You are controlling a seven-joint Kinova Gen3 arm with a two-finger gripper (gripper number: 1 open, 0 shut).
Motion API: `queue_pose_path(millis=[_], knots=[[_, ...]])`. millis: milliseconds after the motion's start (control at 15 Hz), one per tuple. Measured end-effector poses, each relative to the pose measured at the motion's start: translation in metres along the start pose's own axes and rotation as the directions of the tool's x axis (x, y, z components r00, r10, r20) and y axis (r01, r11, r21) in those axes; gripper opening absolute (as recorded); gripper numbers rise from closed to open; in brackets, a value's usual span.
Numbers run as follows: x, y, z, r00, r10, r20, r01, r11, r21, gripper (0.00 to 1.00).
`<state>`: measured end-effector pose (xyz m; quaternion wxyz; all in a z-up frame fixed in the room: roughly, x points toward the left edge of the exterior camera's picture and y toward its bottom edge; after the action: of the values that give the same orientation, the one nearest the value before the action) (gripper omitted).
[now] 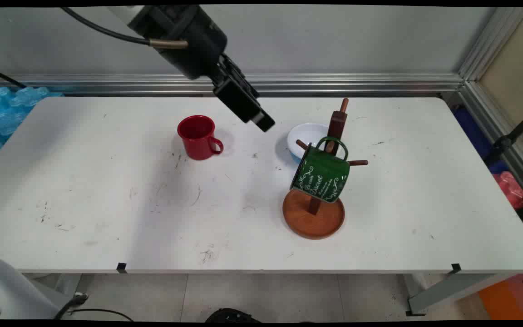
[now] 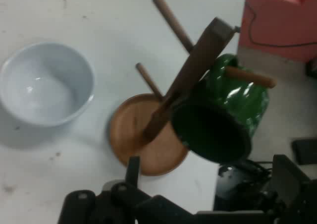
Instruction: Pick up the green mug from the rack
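My black gripper hangs in the air above the back middle of the table, tilted down to the right, open and holding nothing. It is between a red mug standing upright to its left and a white bowl to its right. In front of the bowl stands a wooden mug tree on a round base, with a green mug hanging by its handle from a peg. The hand view looks down on the bowl, the tree post and the green mug, with the gripper apart from them.
The white table has an aluminium rail along its back edge. Blue packaging lies off the left end. Pink and blue things lie off the right end, and a pink box shows beyond the table edge.
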<state>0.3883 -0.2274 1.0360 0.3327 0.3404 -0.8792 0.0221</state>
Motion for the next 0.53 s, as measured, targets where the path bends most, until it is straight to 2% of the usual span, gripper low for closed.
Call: queue_pose_path(millis=[133, 533], knots=[[0.004, 0.002, 0.011, 1.0, -0.01, -0.003, 0.01, 1.0, -0.026, 1.0], [0.013, 0.0, 0.056, 0.998, -0.069, -0.01, 0.068, 0.995, -0.071, 1.0]])
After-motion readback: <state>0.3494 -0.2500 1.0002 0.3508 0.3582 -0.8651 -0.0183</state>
